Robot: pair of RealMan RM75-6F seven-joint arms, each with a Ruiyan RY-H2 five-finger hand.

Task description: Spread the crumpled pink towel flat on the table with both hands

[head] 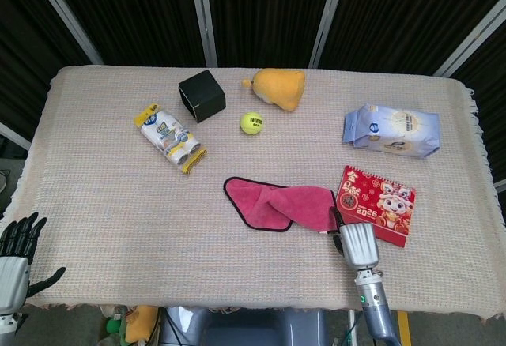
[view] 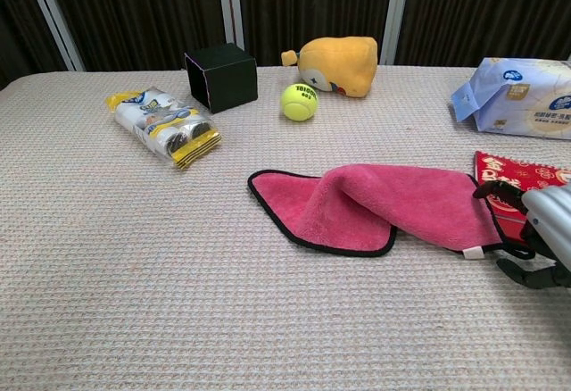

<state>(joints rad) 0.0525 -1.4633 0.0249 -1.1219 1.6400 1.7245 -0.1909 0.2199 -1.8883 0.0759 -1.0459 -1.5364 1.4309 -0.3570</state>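
Beside towel [view: 375,202]: right robot hand [view: 535,235] (fingers curled).

right robot hand [view: 542,235] partly off-frame

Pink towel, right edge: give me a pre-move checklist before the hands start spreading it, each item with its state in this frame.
1. Pink towel lies on the table, folded over itself: ok.
2. Right hand at the towel's right edge: ok.
3. Right hand actually grips the towel: cannot tell, the fingers curve at the hem but contact is unclear.
4. Left hand near the towel: not ok, it sits at the table's front left corner, far from it, fingers spread.
5. Space to spread leftward: ok, bare table on that side.
6. Red calendar clear of the towel: not ok, it lies right beside the right edge.
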